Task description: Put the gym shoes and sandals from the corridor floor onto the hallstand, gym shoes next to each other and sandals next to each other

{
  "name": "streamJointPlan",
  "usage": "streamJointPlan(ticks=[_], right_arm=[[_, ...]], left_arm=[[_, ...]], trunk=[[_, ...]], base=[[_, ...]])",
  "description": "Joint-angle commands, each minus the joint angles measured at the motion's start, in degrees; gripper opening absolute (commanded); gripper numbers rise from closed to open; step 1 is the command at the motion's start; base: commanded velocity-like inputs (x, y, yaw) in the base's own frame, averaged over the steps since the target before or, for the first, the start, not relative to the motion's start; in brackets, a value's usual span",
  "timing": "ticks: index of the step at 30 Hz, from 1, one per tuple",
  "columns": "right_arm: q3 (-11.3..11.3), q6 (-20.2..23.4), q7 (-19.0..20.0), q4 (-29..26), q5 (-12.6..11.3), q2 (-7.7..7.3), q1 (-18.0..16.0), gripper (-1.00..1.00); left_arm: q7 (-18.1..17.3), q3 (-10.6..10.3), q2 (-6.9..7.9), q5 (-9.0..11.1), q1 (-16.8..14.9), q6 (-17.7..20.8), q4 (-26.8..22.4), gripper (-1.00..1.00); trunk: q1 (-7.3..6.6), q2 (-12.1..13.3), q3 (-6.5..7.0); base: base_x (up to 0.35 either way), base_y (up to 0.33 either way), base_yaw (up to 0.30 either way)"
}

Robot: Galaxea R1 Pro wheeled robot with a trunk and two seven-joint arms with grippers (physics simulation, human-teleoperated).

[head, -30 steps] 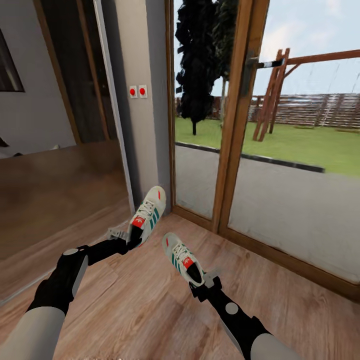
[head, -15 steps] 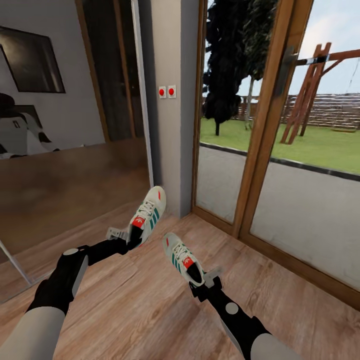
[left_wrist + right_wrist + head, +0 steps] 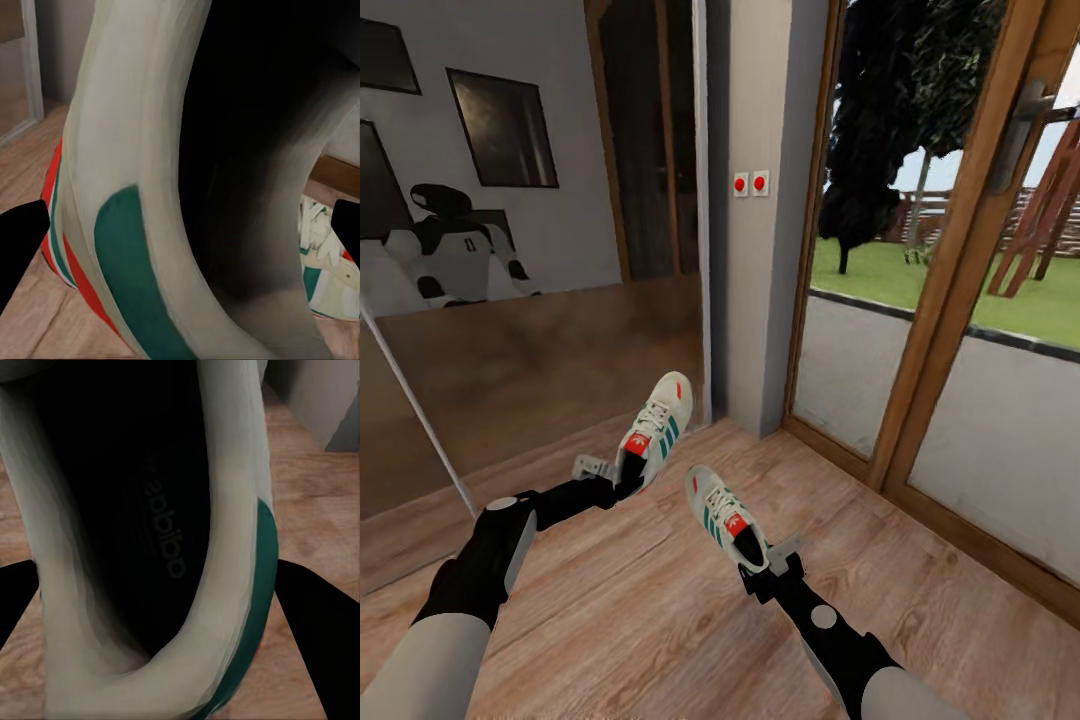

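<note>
Left gym shoe (image 3: 653, 433): was held off the corridor floor (image 3: 660, 620) by the left gripper (image 3: 622, 482) at its heel end, toe pointing up toward the wall corner.
Right gym shoe (image 3: 725, 517): was held at its heel opening by the right gripper (image 3: 760, 572), toe pointing away from the robot; the two shoes were near each other but apart.
Left jaws: closed on the shoe's heel collar; in the left wrist view the collar (image 3: 135, 187) hid most of the scene and the fingertips (image 3: 19, 247) were cut off at the edges.
Right jaws: closed on the heel rim; the right wrist view showed the dark insole (image 3: 142, 510) with blurred lettering.
Surroundings: mirror panel (image 3: 510, 300) reflecting the robot, two red buttons (image 3: 750, 183) on the pillar, glass door (image 3: 960, 330) with its handle partly cut off.
</note>
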Motion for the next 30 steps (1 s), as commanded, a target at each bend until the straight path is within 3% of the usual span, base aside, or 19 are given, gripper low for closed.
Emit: streamJointPlan(ticks=[1,30], right_arm=[[-0.16,-0.18,0.08,0.01,0.40,0.01,-0.05,-1.00],[-0.16,-0.18,0.07,0.02,0.42,0.01,-0.04,-1.00]], left_arm=[[-0.41,0.23,-0.01,-0.32,-0.04,0.49,-0.09,-1.00],[-0.41,0.25,0.01,-0.31,-0.04,1.43,0.00,-1.00]], trunk=[[-0.01,-0.02,-0.05],[-0.01,-0.02,-0.05]], base=[[0.000,0.000,0.298],[-0.034,0.000,0.298]])
